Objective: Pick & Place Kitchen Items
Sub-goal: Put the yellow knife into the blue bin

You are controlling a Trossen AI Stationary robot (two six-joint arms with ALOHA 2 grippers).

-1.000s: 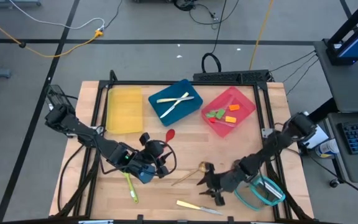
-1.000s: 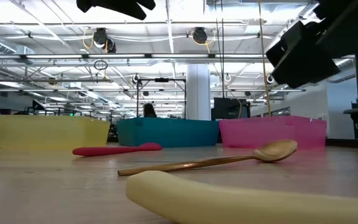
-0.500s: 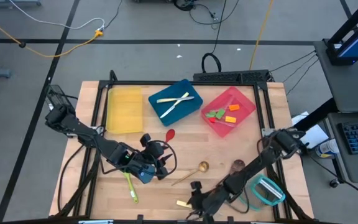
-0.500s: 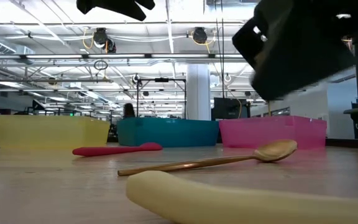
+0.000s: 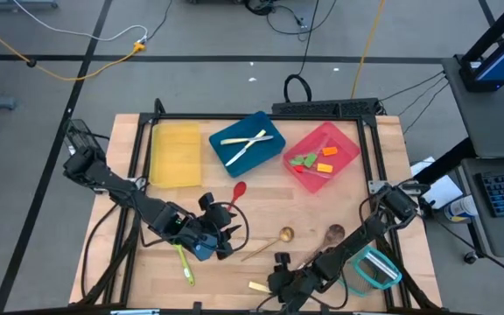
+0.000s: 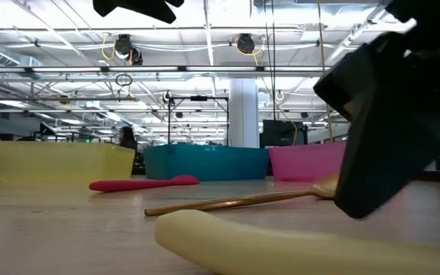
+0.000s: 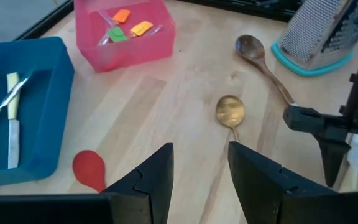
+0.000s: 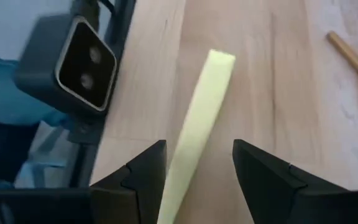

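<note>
The right claw [image 8: 194, 171], jaws open, hangs at the tabletop's front edge over the cream knife [image 8: 197, 118]; its length runs between the fingers; the left claw [image 7: 199, 168] waits open.

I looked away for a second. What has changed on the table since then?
The right gripper swung from beside the gold spoon toward the table's front edge and now hangs open over the cream knife, not yet gripping it. The left gripper stayed open near the red spoon. Trays and utensils did not move.
</note>
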